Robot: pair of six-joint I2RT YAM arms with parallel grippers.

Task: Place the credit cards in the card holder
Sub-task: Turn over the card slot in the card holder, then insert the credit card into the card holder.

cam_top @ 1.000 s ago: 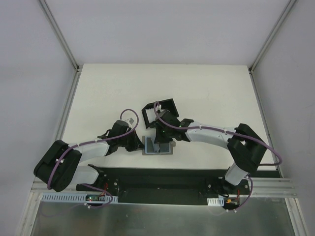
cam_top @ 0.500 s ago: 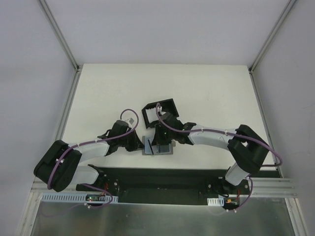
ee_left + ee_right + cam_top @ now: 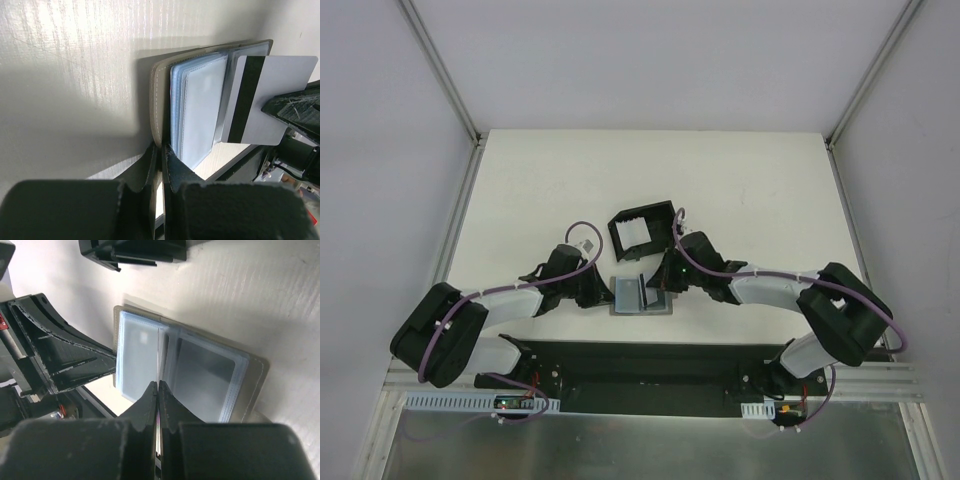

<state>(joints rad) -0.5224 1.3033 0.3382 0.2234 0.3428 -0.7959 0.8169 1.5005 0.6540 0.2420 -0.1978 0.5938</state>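
The right jaws are pinched shut on one credit card (image 3: pixel 280 95), its pale back and dark stripe showing. They hold it on edge over the open grey wallet (image 3: pixel 202 372). Whether its far edge is free of the clear sleeves I cannot tell. The left jaws are closed on the wallet's cover at its 9 o'clock edge, steadying it on the tabletop (image 3: pixel 540 180). No other cards can be made out among the sleeves.

To do this step well, I judge the card should go down into one of the clear sleeves, with the left grip firm so the wallet does not drag along. It stays over the wallet, which is the card holder (image 3: pixel 620 238). There the card's edge should line up with a clear sleeve before lowering.

The thin pinch may let the card swivel. Only the left grip pins the holder, so a sideways nudge could shove it.
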